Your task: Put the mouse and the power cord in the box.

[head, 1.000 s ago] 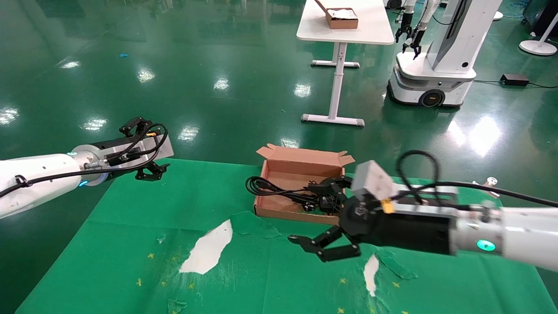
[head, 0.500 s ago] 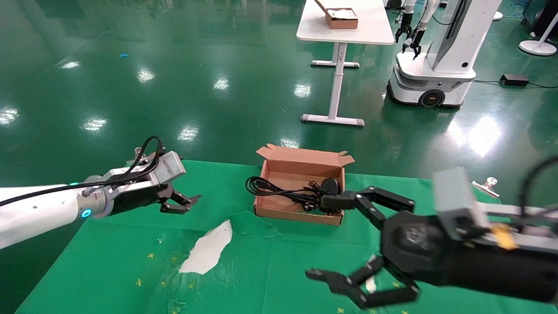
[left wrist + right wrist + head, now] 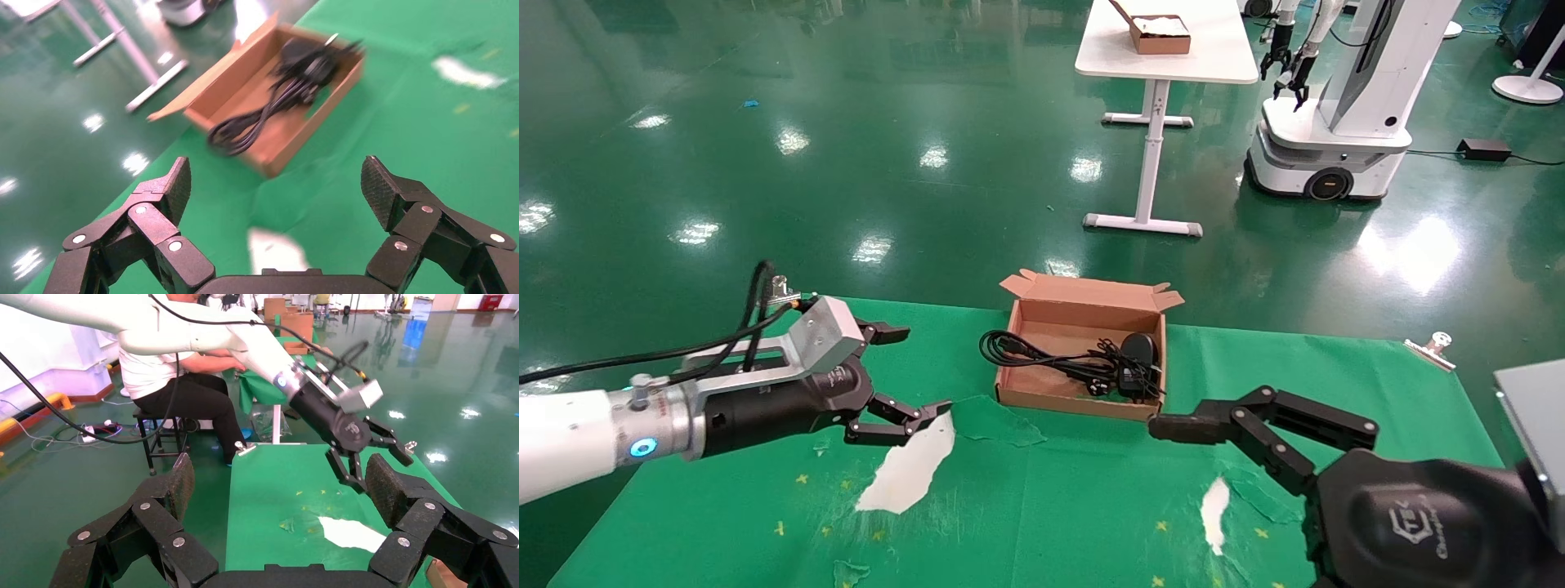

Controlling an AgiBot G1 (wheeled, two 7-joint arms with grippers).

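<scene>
Both grippers are spread wide and empty; the right gripper (image 3: 1173, 457) has drawn back from the box (image 3: 1054, 398), the left gripper (image 3: 903, 376) moved nearer; the mouse (image 3: 1139, 346) and power cord (image 3: 1026, 352) lie inside, though 1 cord loop overhangs the box's wall.

The box (image 3: 1084, 359) sits at the middle of the frame, on the far half of the table (image 3: 1042, 506). Inside it, the mouse (image 3: 1138, 349) lies at the right end and the power cord (image 3: 1042, 358) runs leftward from there (one loop hangs out over the left wall). The left gripper (image 3: 910, 373) hovers in the left half of the frame, just left of the box, fingers spread. The right gripper (image 3: 1173, 428) fills the lower right corner, its upper finger tip just in front of the box's right front corner. A second table (image 3: 1169, 57) stands at the upper centre, with another robot (image 3: 1340, 98) to its right.
</scene>
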